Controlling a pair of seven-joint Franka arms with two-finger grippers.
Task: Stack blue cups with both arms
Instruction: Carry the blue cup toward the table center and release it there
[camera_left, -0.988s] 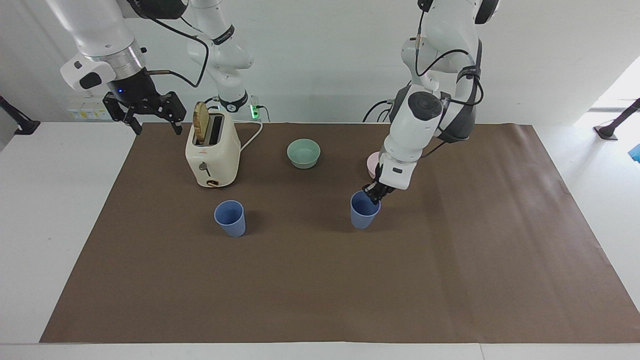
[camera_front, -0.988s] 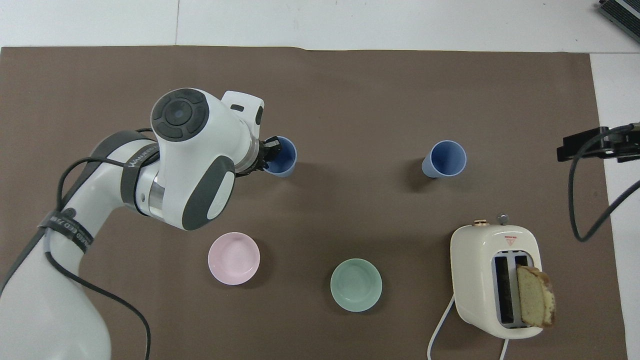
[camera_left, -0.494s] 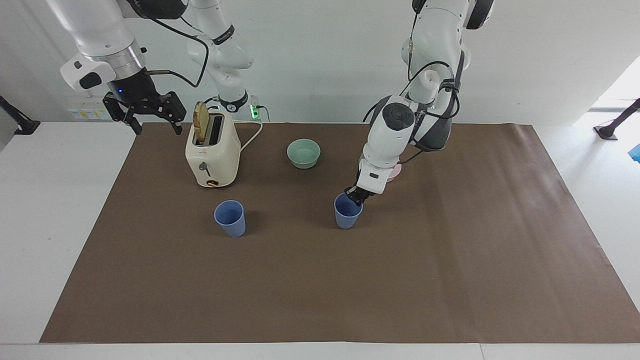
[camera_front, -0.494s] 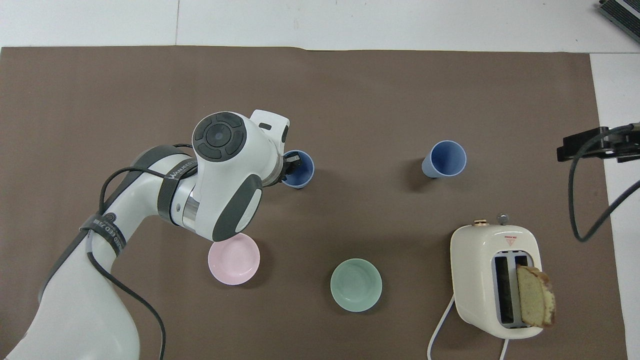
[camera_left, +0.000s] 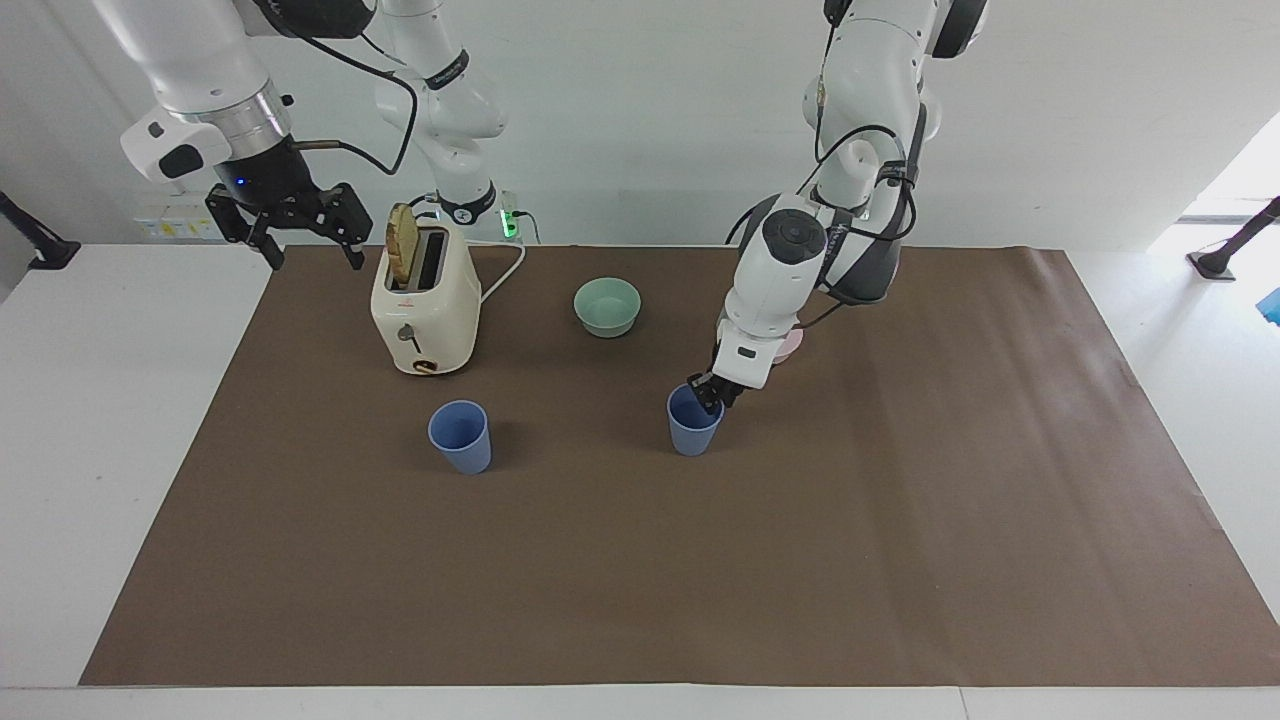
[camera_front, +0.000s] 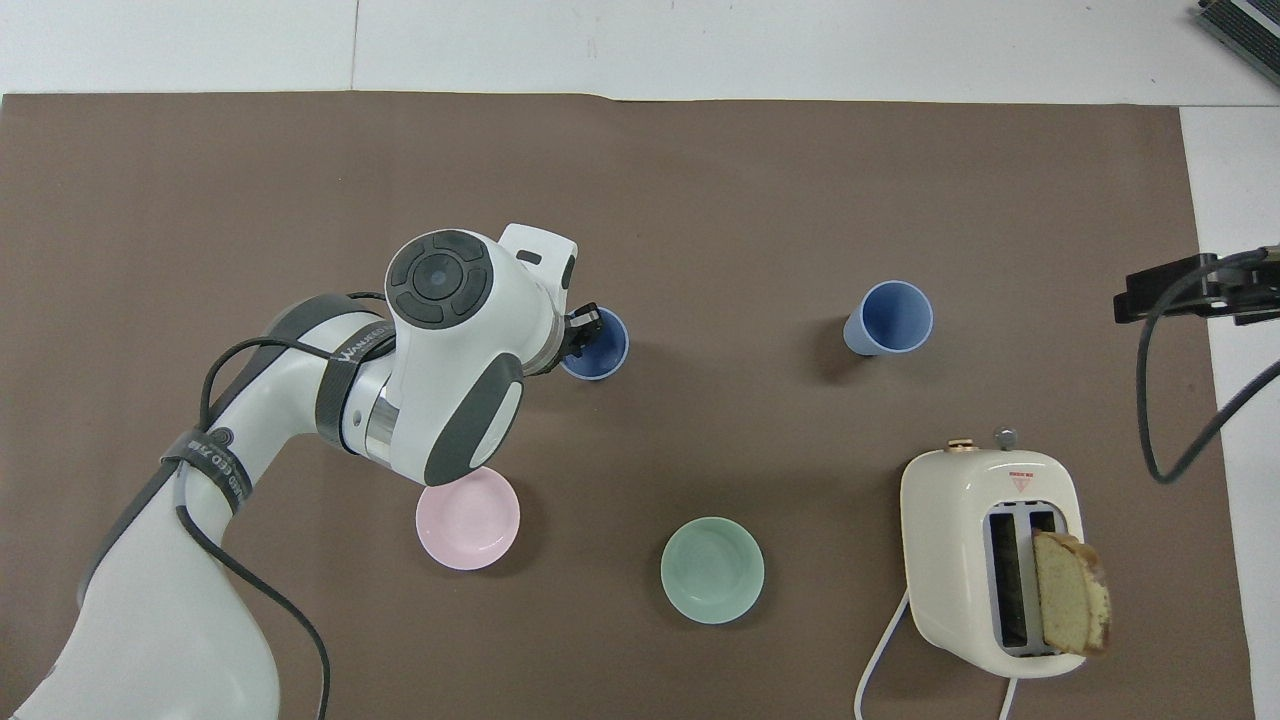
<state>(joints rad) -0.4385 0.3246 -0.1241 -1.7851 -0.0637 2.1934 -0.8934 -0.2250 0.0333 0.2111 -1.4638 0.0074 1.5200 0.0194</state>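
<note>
Letting go of the rim of one small periwinkle-blue tapered plastic cup, the left arm's black two-finger tool is opening at the wall nearest the robots, one finger inside and one outside, though the fingers are small from here. That cup sits at or just above the brown paper-covered tabletop, toward the left arm's end from the cream two-slot toaster, which holds a slice of bread. The second identical blue cup stands upright, farther from the robots than the toaster and just beside it. The right arm's tool, fingers spread, waits in the air toward the right arm's end from the toaster. Another one-sided rim pinch would be the main risk: the cup could swing or slip when carried, arrive tilted, and knock the standing cup over instead of nesting. Sweeping low could also clip the toaster, and the pink bowl lies under the left arm.
</note>
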